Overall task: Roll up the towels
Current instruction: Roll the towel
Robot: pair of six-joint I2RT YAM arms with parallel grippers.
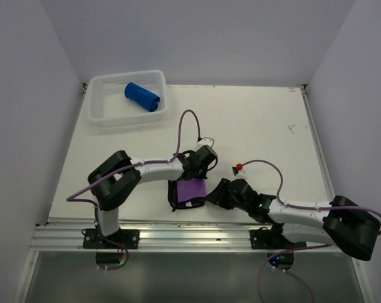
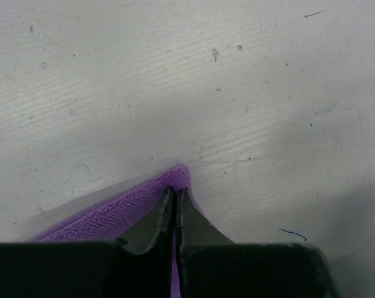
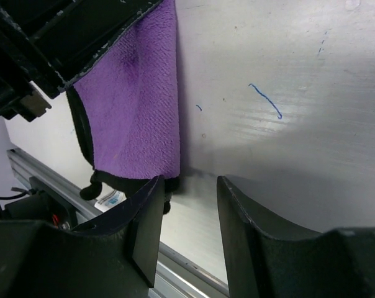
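Observation:
The light purple towel (image 1: 192, 191) with its dark edge lies near the table's front middle. My left gripper (image 1: 197, 178) is shut on its top corner and holds it at the table top. In the left wrist view the shut fingertips (image 2: 176, 194) pinch the purple towel (image 2: 113, 214). In the right wrist view the towel (image 3: 135, 99) lies on the table, its dark lower edge close to my left finger (image 3: 147, 211). My right gripper (image 3: 189, 208) is open and empty, just right of the towel's lower corner; it also shows in the top view (image 1: 212, 197). The royal blue towel (image 1: 142, 96) lies rolled in the basket.
The white mesh basket (image 1: 102, 110) stands at the back left of the white table (image 1: 260, 126). A red-capped cable connector (image 1: 239, 167) sits by the right arm. The table's metal front rail (image 3: 194, 276) runs just below the right gripper.

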